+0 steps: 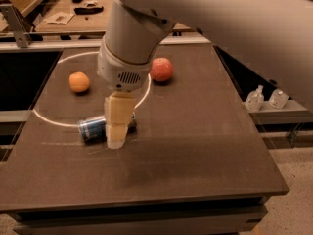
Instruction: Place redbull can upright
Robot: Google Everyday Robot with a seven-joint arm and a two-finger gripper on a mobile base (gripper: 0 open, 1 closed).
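Note:
The redbull can [92,128] lies on its side on the dark table [195,146], left of centre, its blue and silver body pointing left and right. My gripper [117,137] reaches straight down from the big white arm [132,43] and sits over the can's middle, well above the table. Its pale front side covers the can's middle, so only the can's left end and a sliver of its right end show.
An orange [79,82] sits at the back left and a reddish fruit [161,69] at the back centre. A white circle line [49,120] is marked on the tabletop. Two small bottles [266,99] stand on a ledge right of the table.

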